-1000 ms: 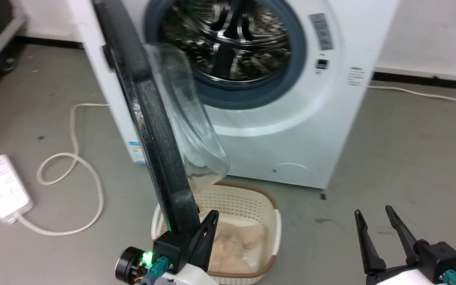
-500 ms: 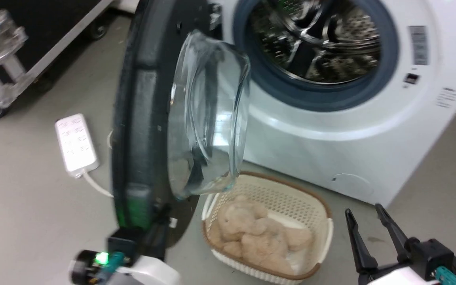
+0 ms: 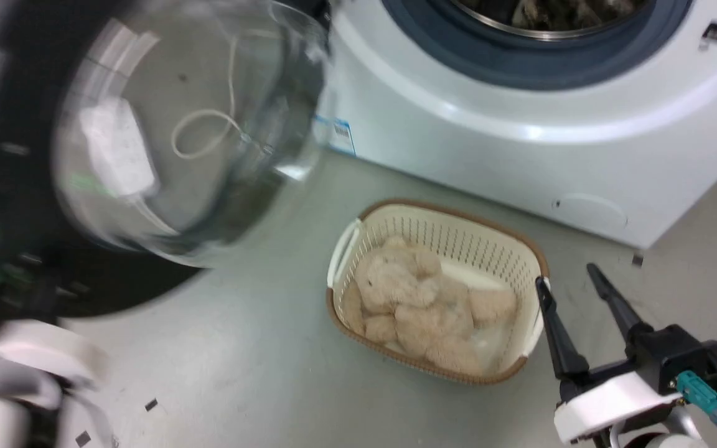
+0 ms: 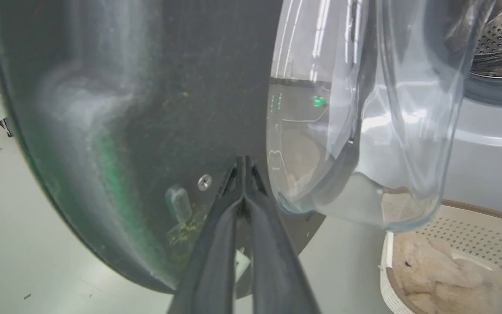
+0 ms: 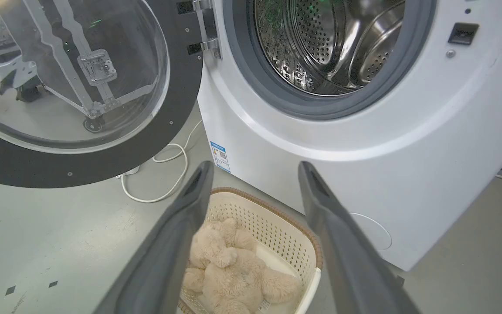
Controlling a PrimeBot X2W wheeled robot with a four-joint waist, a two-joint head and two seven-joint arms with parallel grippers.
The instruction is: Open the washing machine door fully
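Two hands are at work in front of the washing machine, and they are in different states. The left hand has its two dark fingers pressed together, with the tips lying against the black inner face of the washing machine door, near its lower rim and beside the glass bowl. I cannot tell if they pinch anything there. The right hand hangs free in front of the machine with its fingers well apart, touching nothing.

The washing machine door stands swung far out to the left of the machine's opening, hanging on its hinge at the left edge of that opening. In the head view it is blurred. The steel drum and the grey ring around it are uncovered.

On the floor just in front of the machine sits a cream basket with a beige plush toy inside. A white cable lies on the floor at the machine's left side, under the door.
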